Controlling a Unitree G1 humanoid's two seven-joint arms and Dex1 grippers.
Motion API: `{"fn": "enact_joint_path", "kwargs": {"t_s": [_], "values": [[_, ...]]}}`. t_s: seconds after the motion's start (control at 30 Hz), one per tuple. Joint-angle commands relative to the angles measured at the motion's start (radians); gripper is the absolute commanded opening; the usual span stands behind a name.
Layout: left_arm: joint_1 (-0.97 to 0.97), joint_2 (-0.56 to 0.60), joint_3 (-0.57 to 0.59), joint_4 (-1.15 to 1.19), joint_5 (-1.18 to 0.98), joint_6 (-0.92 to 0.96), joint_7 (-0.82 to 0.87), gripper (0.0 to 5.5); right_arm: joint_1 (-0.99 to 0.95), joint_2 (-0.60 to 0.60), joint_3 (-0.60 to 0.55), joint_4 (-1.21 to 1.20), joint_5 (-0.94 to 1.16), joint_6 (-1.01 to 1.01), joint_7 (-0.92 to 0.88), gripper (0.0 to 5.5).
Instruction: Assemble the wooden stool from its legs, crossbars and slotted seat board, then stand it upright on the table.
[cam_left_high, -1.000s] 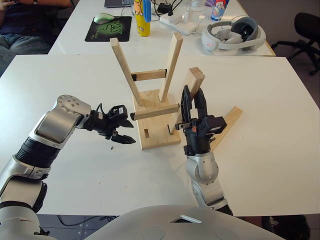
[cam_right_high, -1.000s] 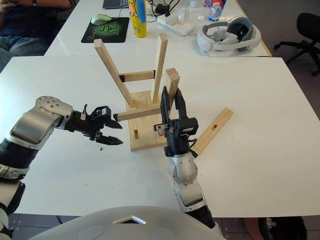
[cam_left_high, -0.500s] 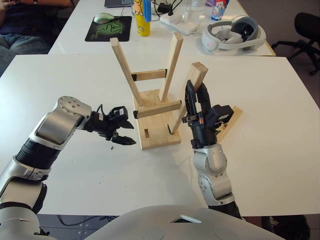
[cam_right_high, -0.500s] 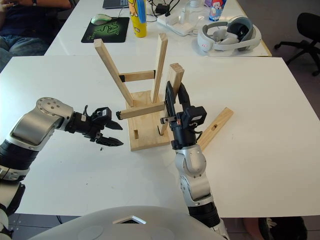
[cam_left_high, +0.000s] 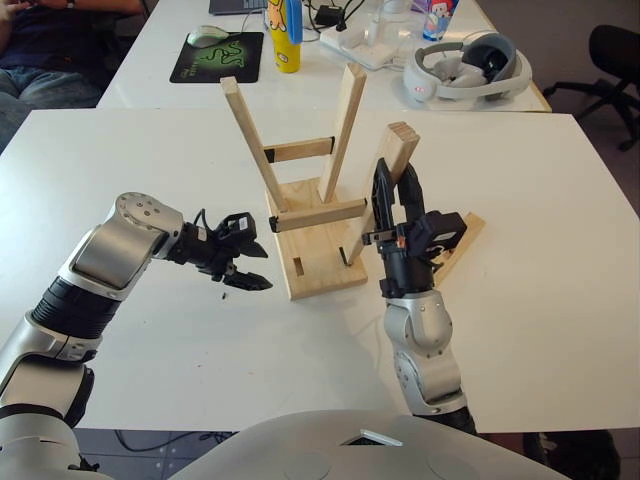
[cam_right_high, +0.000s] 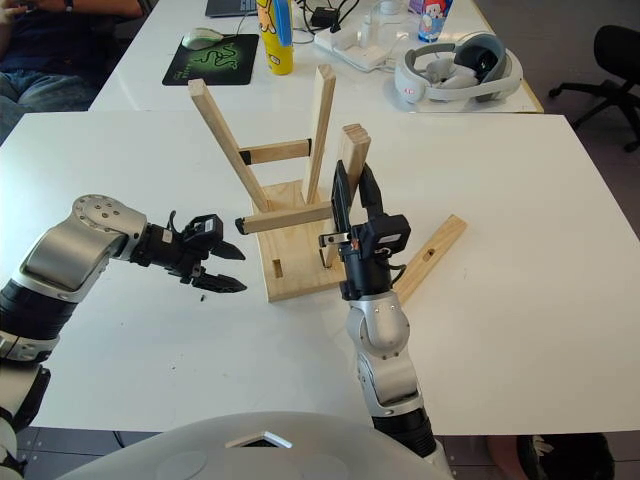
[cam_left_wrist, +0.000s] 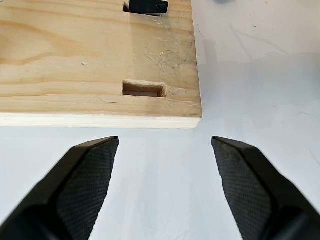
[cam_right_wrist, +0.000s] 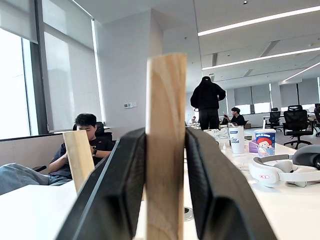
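Right gripper: the right gripper (cam_left_high: 396, 188) is clamped on a wooden leg (cam_left_high: 399, 150), one finger on each flat face, pointing up just right of the seat board.
Held leg: it leans slightly, top end free above the fingers, lower end down at the right edge of the board; whether it sits in a slot cannot be told.
Left gripper: the left gripper (cam_left_high: 258, 254) has its fingers spread with nothing between them, just off the left edge of the board, close over the table (cam_left_high: 520, 200).
Seat board: the seat board (cam_left_high: 325, 275) lies flat on the table between the two grippers, an open slot (cam_left_wrist: 144, 88) near its left edge.
Fitted parts: a left leg (cam_left_high: 252, 145) and a back leg (cam_left_high: 343, 130) stand in the board, splayed apart, joined by an upper crossbar (cam_left_high: 300, 150); a lower crossbar (cam_left_high: 320, 215) runs in front of them.
Loose leg: a spare leg (cam_left_high: 462, 232) lies flat, right of the right gripper.
Far table: a mouse pad (cam_left_high: 215, 58), a yellow bottle (cam_left_high: 287, 35), a headset (cam_left_high: 470, 65).
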Motion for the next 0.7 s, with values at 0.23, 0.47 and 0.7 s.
{"fn": "enact_joint_path", "kwargs": {"t_s": [0.23, 0.47, 0.7], "values": [[-0.01, 0.007, -0.002, 0.007, 0.002, -0.007, -0.015, 3.45, -0.03, 0.035, 0.0, -0.032, -0.013, 0.008, -0.006, 1.06], [-0.01, 0.006, -0.002, 0.007, 0.002, -0.006, -0.017, 3.45, -0.041, 0.031, -0.003, -0.041, -0.008, 0.017, -0.001, 1.06], [-0.023, 0.005, -0.008, 0.016, 0.006, -0.012, -0.027, 3.45, -0.029, 0.021, -0.005, 0.003, 0.016, 0.003, 0.022, 1.06]]}}
